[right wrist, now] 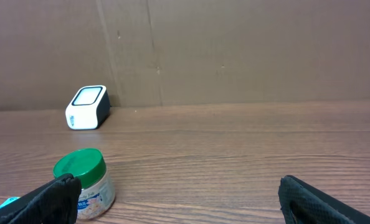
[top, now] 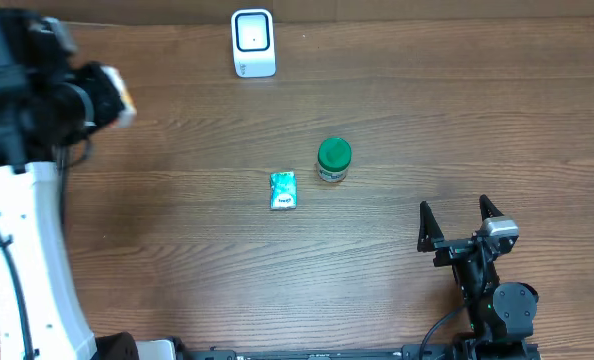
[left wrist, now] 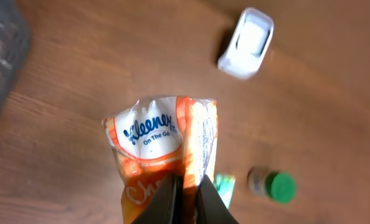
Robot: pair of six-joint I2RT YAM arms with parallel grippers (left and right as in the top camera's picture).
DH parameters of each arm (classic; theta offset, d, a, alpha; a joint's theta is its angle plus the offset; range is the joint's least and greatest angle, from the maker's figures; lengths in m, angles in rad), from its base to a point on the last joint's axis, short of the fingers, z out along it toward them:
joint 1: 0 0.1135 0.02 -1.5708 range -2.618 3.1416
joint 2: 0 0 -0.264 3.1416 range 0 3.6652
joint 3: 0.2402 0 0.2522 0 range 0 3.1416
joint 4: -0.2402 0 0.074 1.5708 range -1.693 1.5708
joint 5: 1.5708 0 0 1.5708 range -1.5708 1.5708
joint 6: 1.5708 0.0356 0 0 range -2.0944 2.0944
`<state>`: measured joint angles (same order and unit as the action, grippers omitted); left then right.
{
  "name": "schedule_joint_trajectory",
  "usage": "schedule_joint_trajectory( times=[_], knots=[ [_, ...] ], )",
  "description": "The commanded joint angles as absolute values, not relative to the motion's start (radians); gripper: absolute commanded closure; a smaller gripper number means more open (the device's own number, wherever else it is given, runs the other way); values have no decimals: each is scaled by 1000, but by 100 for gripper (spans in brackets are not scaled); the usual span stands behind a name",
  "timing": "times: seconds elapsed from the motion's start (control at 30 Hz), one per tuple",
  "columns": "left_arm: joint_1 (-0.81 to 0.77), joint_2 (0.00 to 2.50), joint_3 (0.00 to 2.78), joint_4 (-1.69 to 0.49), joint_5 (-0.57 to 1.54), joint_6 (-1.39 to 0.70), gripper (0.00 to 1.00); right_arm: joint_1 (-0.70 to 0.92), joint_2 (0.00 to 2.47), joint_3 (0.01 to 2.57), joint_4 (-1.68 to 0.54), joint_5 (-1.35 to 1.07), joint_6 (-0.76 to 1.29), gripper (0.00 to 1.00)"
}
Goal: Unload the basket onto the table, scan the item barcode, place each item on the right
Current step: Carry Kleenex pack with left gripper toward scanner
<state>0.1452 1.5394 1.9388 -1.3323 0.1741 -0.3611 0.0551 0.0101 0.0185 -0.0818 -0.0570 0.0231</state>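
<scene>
My left gripper [left wrist: 188,188] is shut on an orange-and-white Kleenex tissue pack [left wrist: 163,134], pinching its lower end and holding it above the table. In the overhead view this gripper [top: 110,93] is at the far left, with the pack [top: 125,96] poking out towards the white barcode scanner [top: 253,42] at the back edge. The scanner [left wrist: 247,42] lies beyond the pack and apart from it. I cannot make out a barcode on the pack. My right gripper [top: 462,226] stands open at the front right with nothing between its fingers [right wrist: 316,202].
A green-lidded jar [top: 334,160] stands mid-table, and a small teal packet [top: 283,190] lies just left of it. The jar [right wrist: 84,183] is well away from my right gripper's left finger. A cardboard wall rises behind the scanner [right wrist: 87,107].
</scene>
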Motion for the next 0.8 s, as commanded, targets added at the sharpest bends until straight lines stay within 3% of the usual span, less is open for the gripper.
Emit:
schedule_joint_trajectory(
  times=[0.0, 0.23, 0.77],
  knots=[
    [0, 1579, 1824, -1316, 67, -329, 96, 62, 3, 8, -78, -62, 27, 0],
    [-167, 1697, 1636, -1268, 70, -329, 96, 62, 3, 8, -78, -62, 27, 0],
    [-283, 1812, 1557, -1226, 67, -329, 96, 62, 3, 8, -78, -62, 27, 0]
  ],
)
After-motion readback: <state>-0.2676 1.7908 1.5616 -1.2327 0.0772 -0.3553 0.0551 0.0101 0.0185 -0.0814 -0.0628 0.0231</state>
